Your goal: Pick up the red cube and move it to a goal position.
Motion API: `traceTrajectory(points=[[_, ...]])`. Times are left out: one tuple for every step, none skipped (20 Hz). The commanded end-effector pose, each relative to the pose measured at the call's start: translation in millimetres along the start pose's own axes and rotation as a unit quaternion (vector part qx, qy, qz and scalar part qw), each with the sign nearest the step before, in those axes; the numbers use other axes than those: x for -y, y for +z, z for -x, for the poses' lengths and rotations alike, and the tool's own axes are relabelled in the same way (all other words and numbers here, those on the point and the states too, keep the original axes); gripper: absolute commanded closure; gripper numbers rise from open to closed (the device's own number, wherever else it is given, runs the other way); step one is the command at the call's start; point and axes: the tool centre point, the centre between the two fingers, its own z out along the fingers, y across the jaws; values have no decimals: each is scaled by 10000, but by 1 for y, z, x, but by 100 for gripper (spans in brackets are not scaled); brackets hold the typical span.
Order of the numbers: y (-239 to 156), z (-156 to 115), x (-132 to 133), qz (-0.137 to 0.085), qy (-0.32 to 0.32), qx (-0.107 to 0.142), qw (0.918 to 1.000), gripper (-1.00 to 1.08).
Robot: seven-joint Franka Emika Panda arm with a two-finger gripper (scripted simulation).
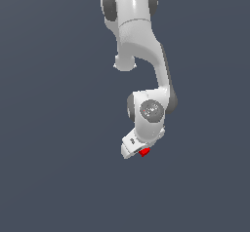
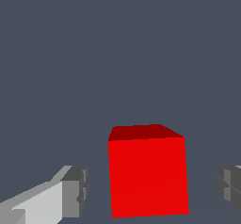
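Against plain slate-grey ground, the red cube (image 2: 148, 173) sits between the open gripper's (image 2: 155, 188) spread fingers (image 2: 75, 192), untouched on either side.

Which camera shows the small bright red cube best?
The wrist view: the small bright red cube appears large, between the open end effector's fingers. The exterior view shows only a red sliver beneath the arm.

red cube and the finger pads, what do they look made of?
Red cube: flat, matte, untextured render, with no highlights; real material can't be told. Finger pads: dull grey blocks with seams, maybe rubber or plastic. Hand open around the cube, not touching.
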Motion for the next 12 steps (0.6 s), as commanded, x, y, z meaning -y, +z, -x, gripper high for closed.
traceTrajectory(points=[[8,-4,3,8,-147,13,9999,-92],[10,-5,3,9,-186,18,9998,-92],[12,-6,4,10,-219,23,9998,-92],[14,-7,5,11,-244,26,9997,-92],[15,-7,5,12,-261,28,9997,-92],[15,-8,5,12,-272,30,9996,-92],[15,-8,5,12,-275,30,9996,-92],[15,-8,5,12,-275,30,9996,108],[15,-8,5,12,-275,30,9996,108],[15,-8,5,12,-275,30,9996,108],[15,-8,5,12,-275,30,9996,108],[15,-8,5,12,-275,30,9996,108]])
